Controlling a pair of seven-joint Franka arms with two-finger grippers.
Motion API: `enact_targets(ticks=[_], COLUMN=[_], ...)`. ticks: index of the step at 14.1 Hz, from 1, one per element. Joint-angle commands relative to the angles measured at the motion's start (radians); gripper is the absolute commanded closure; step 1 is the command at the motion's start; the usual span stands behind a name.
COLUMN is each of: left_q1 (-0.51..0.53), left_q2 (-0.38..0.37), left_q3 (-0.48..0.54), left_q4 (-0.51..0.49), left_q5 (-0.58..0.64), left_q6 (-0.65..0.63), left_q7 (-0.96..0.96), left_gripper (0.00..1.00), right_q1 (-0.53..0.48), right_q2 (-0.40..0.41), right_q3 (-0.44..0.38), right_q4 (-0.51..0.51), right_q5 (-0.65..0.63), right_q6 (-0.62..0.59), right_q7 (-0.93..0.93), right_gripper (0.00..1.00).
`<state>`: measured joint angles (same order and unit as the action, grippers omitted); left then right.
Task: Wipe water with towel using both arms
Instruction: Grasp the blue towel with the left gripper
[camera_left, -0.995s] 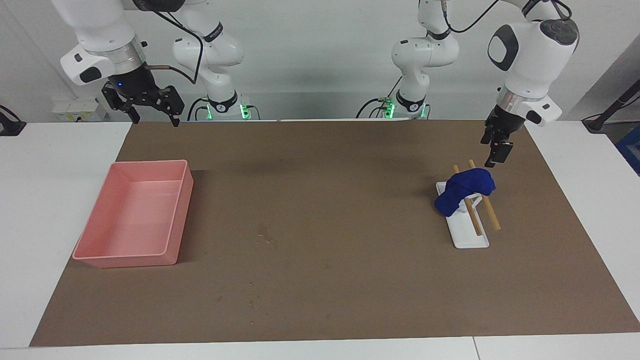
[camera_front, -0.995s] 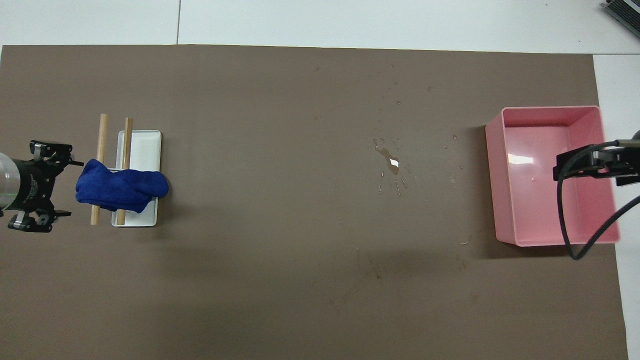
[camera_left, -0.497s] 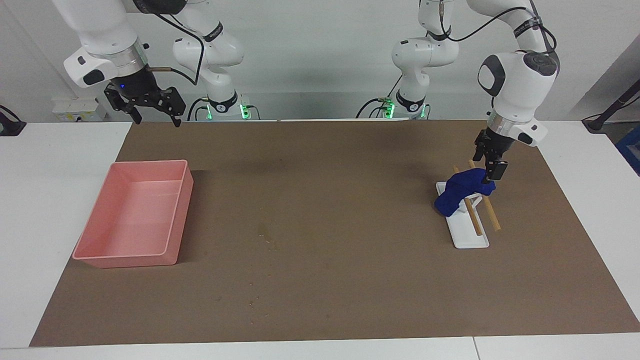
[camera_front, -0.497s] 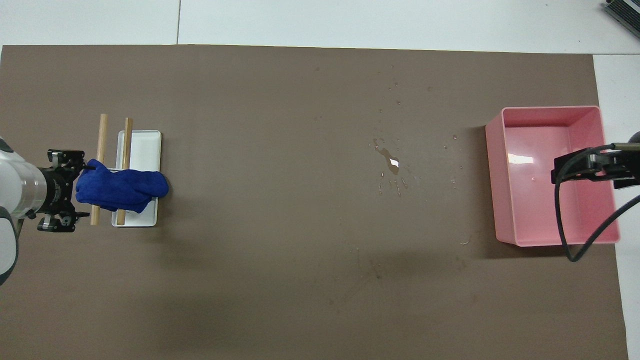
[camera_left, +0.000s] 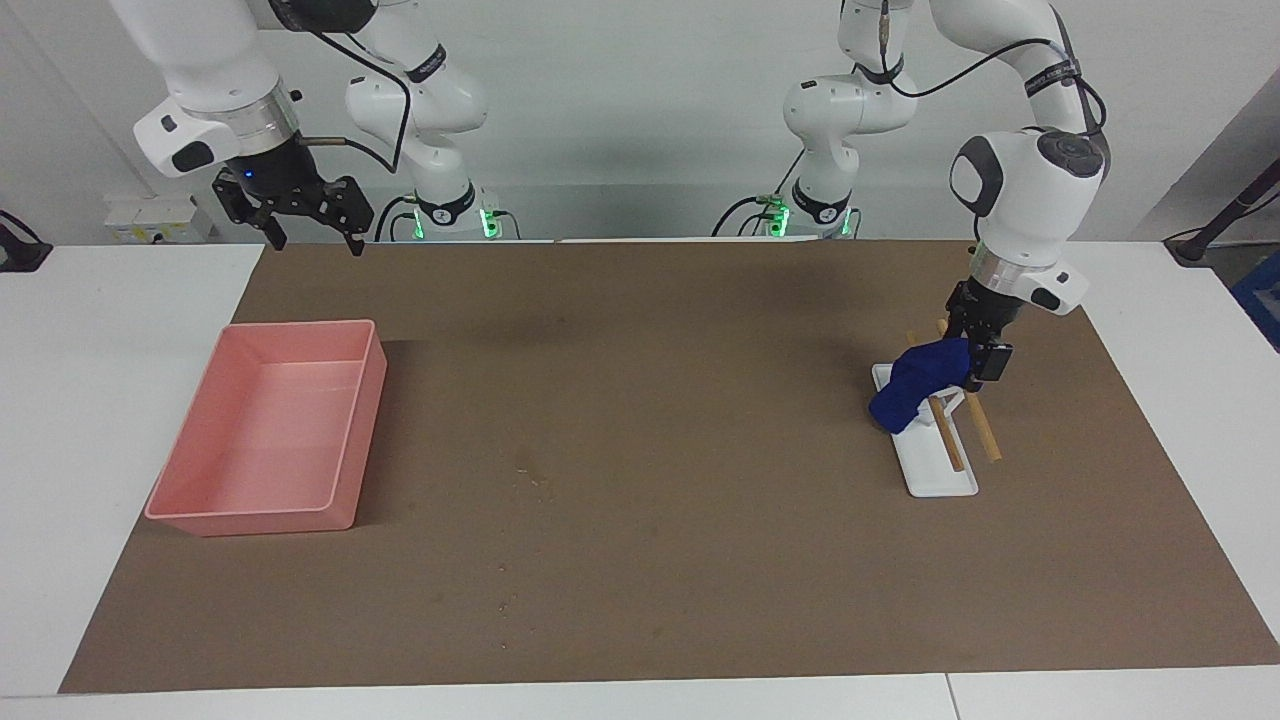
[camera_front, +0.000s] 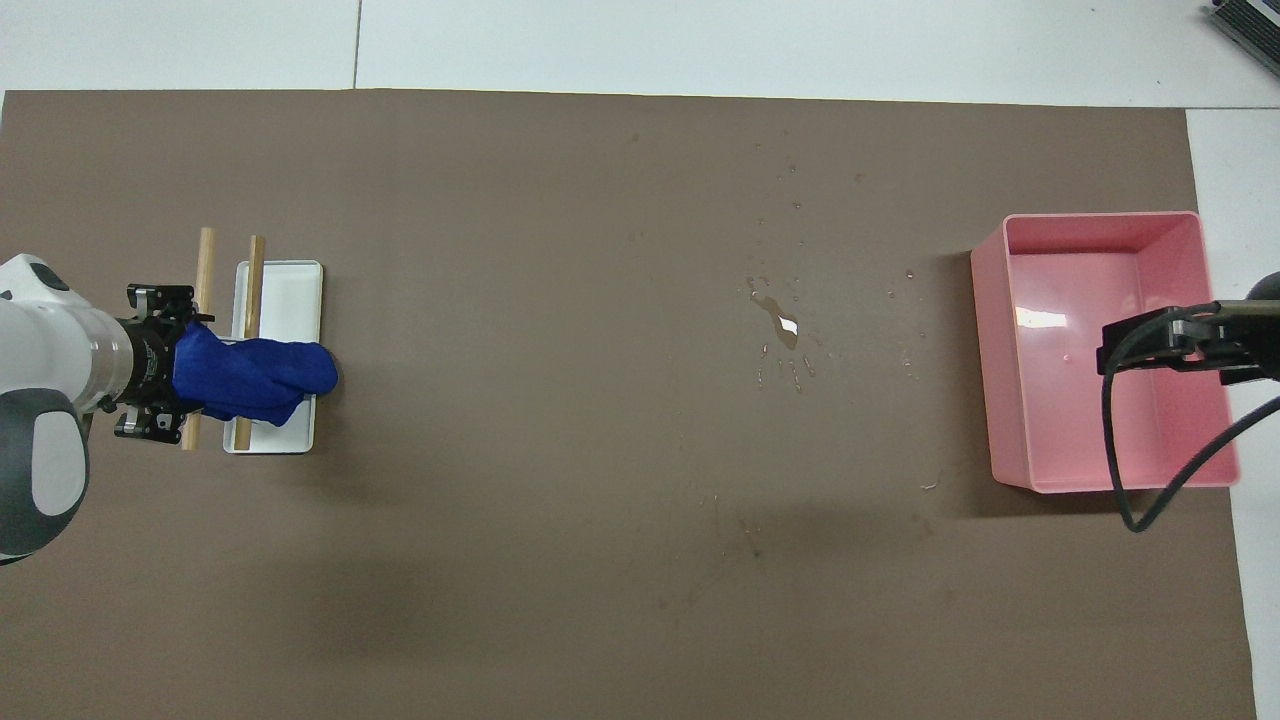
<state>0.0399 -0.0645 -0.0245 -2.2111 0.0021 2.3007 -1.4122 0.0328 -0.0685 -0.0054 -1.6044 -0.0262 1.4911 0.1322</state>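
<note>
The blue towel (camera_left: 915, 382) hangs over the two wooden sticks of a white rack (camera_left: 940, 475) toward the left arm's end of the table; in the overhead view the towel (camera_front: 262, 375) lies across the rack (camera_front: 285, 295). My left gripper (camera_left: 975, 358) is down at the towel's raised end and touches it; it also shows in the overhead view (camera_front: 172, 365). The water (camera_front: 785, 328) is a small puddle with scattered droplets mid-table, between the rack and the tray. My right gripper (camera_left: 313, 240) is open and empty, held high over the pink tray (camera_front: 1100, 218).
The pink tray (camera_left: 250, 518) stands at the right arm's end of the table on the brown mat (camera_left: 640, 600). A black cable (camera_front: 1120, 470) loops from the right wrist over the tray.
My left gripper came down from above the rack onto the towel's raised end, and the towel's end has shifted slightly. The right gripper drifted a little while waiting.
</note>
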Motion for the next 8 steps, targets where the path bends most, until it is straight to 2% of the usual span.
enact_targets(ticks=[1, 3, 5, 6, 8], left_q1=[-0.009, -0.011, -0.009, -0.009, -0.012], left_q2=[0.014, 0.014, 0.015, 0.015, 0.028], left_q3=[-0.002, -0.002, -0.002, -0.002, -0.003], left_q4=[-0.006, -0.004, -0.001, 0.002, 0.03], left_q5=[0.01, 0.01, 0.01, 0.01, 0.01], left_q6=[0.028, 0.028, 0.028, 0.026, 0.002], left_q7=[-0.025, -0.025, -0.028, -0.028, -0.031], left_gripper=[0.29, 0.66, 0.93, 1.0, 1.0], right_q1=[-0.01, -0.01, -0.01, -0.01, -0.01], right_q2=[-0.031, -0.031, -0.033, -0.037, -0.037], right_q3=[0.005, 0.005, 0.004, 0.005, 0.004], right_q4=[-0.042, -0.042, -0.052, -0.054, -0.055], right_q5=[0.019, 0.019, 0.019, 0.019, 0.019], right_q6=[0.026, 0.026, 0.028, 0.028, 0.034], right_q7=[0.0, 0.0, 0.0, 0.0, 0.0], right_gripper=[0.0, 0.0, 0.0, 0.0, 0.0])
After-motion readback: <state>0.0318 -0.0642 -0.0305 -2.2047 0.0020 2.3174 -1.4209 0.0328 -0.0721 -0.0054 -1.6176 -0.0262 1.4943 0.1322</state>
